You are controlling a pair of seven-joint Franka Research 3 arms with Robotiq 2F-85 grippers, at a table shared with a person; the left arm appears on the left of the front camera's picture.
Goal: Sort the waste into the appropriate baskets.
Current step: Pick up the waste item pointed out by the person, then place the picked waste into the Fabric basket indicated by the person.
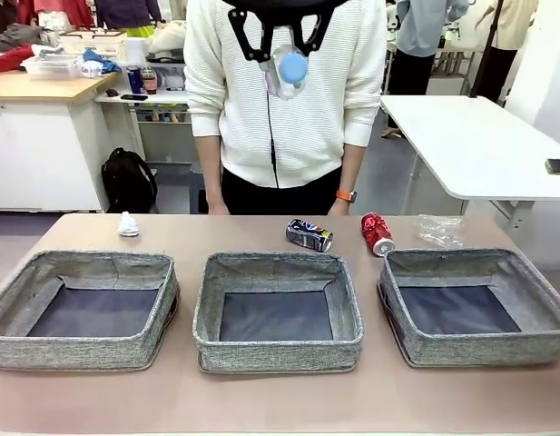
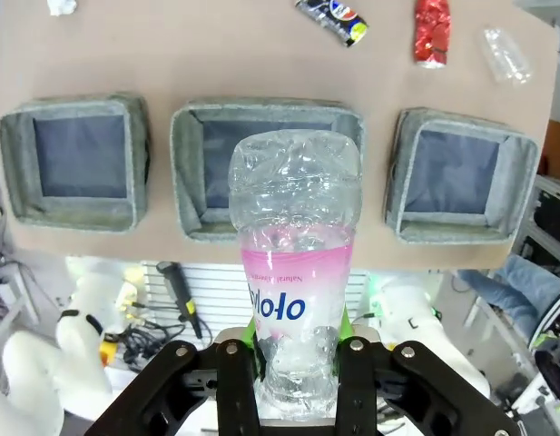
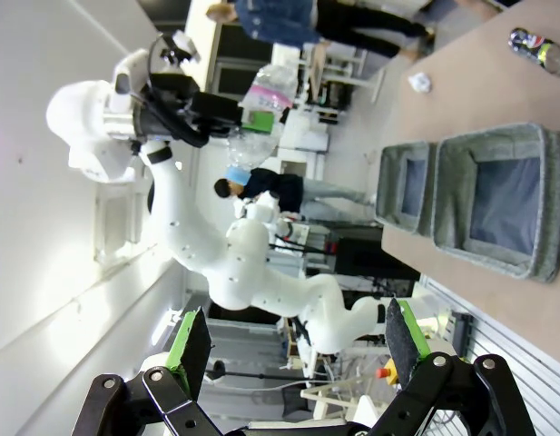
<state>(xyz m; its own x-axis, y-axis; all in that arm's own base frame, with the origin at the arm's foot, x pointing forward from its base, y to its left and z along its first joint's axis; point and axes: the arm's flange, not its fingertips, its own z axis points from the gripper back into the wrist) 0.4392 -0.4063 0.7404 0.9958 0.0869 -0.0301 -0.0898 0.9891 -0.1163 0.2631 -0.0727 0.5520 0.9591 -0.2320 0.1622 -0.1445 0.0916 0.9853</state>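
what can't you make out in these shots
- Left wrist view: the bottle hides part of the middle basket; its neck is hidden inside the left claw.
- Front view: the top edge cuts off that claw's body; the plastic bag is too clear and small to show any contents.

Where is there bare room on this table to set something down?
The widest bare stretch of table lies behind the baskets, between the tissue and the blue can. The near strip in front of the baskets is bare too, and all three hold nothing. It is crowded at the far right: blue can, red can and bag lie close.
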